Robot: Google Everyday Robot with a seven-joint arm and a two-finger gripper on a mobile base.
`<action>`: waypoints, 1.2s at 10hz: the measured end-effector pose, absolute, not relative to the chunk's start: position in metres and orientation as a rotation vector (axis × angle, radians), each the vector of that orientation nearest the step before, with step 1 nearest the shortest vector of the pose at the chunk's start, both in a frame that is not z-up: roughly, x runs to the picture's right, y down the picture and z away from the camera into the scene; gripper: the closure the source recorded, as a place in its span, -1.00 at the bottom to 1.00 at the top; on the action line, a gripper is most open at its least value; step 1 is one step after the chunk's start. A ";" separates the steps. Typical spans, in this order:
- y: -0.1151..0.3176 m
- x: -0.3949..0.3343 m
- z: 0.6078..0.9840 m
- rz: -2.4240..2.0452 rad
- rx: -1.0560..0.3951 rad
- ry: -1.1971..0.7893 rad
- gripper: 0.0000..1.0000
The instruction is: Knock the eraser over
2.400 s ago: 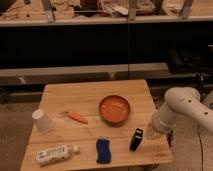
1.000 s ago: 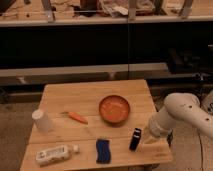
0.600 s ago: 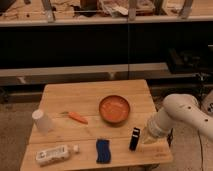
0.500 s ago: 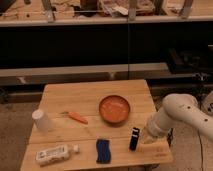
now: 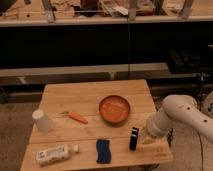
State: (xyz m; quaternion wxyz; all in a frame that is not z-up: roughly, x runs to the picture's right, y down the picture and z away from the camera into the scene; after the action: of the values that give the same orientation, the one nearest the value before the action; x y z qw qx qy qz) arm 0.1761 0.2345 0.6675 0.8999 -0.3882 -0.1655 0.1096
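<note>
A small wooden table (image 5: 90, 100) stands on a speckled floor before dark shelving. On it, an orange bowl (image 5: 114, 109) sits right of centre, with a carrot (image 5: 77, 117) to its left and an upturned white cup (image 5: 42, 121) near the left edge. Along the front edge lie a white bottle (image 5: 54, 154) on its side and a flat blue wavy-edged pad (image 5: 103, 151). The eraser (image 5: 133, 138), a small black block, is held up in the gripper near the front right corner, below the bowl. The white arm reaches in from the right, and its gripper (image 5: 144, 136) is low over the table just right of the eraser, fingers closed on it.
</note>
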 end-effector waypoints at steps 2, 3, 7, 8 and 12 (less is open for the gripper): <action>0.235 0.174 0.668 0.242 -0.803 -0.342 0.73; 0.235 0.172 0.669 0.251 -0.804 -0.343 0.73; 0.236 0.168 0.673 0.280 -0.808 -0.345 0.73; 0.236 0.168 0.674 0.295 -0.812 -0.344 0.73; 0.238 0.165 0.677 0.328 -0.818 -0.344 0.73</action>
State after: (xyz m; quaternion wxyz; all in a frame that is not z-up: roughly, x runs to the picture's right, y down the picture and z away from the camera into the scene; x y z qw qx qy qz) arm 0.1648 0.2375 0.6773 0.8902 -0.3938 -0.1657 0.1578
